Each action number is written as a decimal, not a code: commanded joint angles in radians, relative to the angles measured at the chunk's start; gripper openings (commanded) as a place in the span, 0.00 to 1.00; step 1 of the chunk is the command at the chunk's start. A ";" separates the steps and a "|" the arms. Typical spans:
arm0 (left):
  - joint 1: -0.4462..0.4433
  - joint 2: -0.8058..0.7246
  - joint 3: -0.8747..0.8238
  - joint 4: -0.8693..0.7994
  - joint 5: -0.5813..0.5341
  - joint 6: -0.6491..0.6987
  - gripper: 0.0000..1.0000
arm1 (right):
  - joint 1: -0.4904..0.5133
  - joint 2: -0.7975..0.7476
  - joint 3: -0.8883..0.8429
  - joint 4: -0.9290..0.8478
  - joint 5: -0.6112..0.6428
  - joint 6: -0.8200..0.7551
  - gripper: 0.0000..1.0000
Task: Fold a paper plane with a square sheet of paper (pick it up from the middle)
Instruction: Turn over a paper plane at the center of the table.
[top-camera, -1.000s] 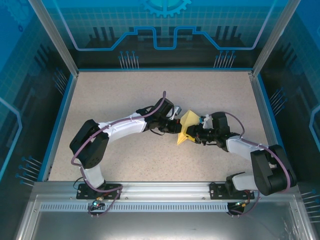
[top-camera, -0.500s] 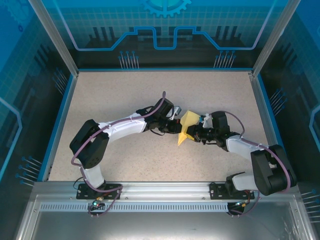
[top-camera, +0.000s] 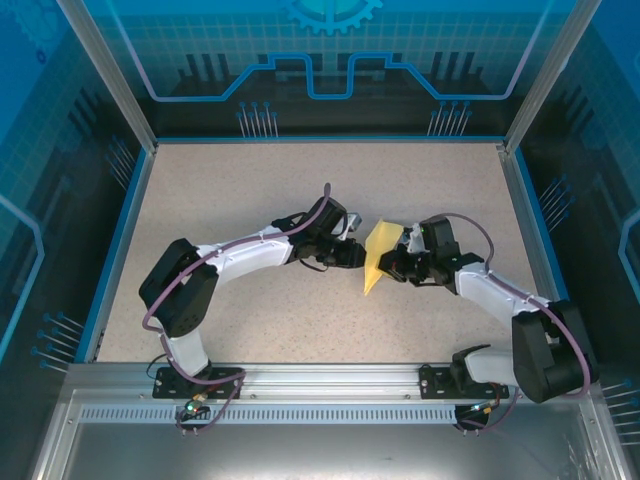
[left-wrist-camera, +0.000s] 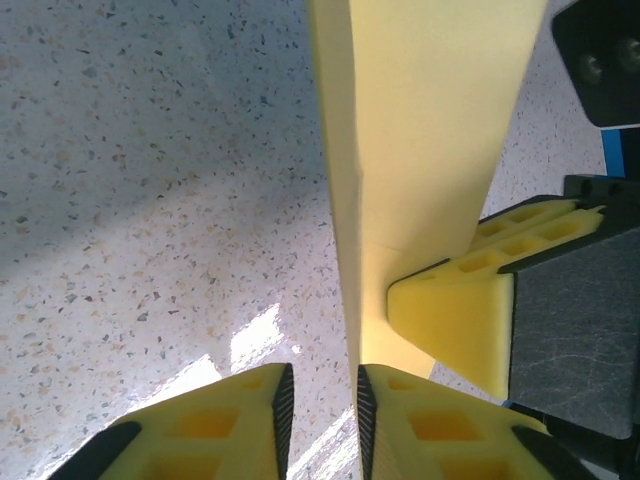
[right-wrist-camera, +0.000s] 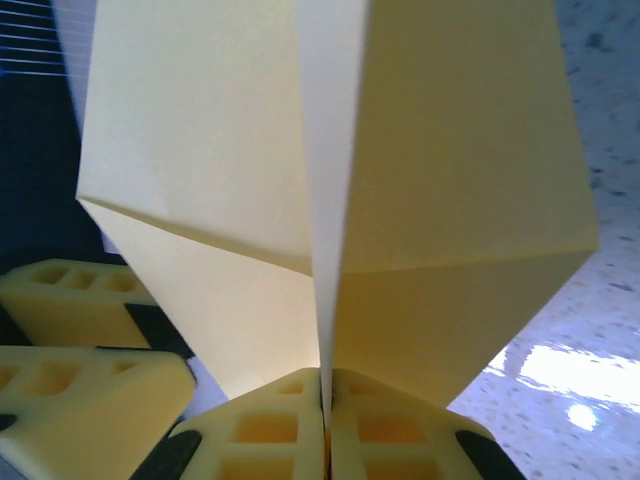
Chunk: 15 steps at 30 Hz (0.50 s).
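The yellow paper (top-camera: 377, 250) is folded and sits just right of the middle of the top view, between the two grippers. Its pointy end aims at the bottom of the frame. The left gripper (top-camera: 356, 256) is at its left side and the right gripper (top-camera: 392, 266) at its right side, over the speckled tabletop (top-camera: 250, 190)

In the right wrist view the right gripper (right-wrist-camera: 326, 415) is at the bottom middle, closed tight on the middle fold of the paper (right-wrist-camera: 200, 150). Two flaps spread up and out from there. The left gripper's fingers (right-wrist-camera: 75, 295) are at the lower left

In the left wrist view the left gripper (left-wrist-camera: 322, 415) is at the bottom, its jaws a little apart, with tabletop showing in the gap. The paper (left-wrist-camera: 420, 140) comes down from the top, and its edge ends right by the finger on the right of the frame. I cannot tell if they touch
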 joint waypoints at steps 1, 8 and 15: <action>0.014 -0.044 -0.020 -0.051 -0.014 0.031 0.28 | 0.038 -0.004 0.069 -0.246 0.147 -0.142 0.06; 0.045 -0.089 -0.060 -0.107 -0.057 0.064 0.36 | 0.132 0.109 0.199 -0.426 0.302 -0.254 0.06; 0.070 -0.128 -0.123 -0.113 -0.073 0.066 0.37 | 0.237 0.256 0.325 -0.512 0.437 -0.306 0.08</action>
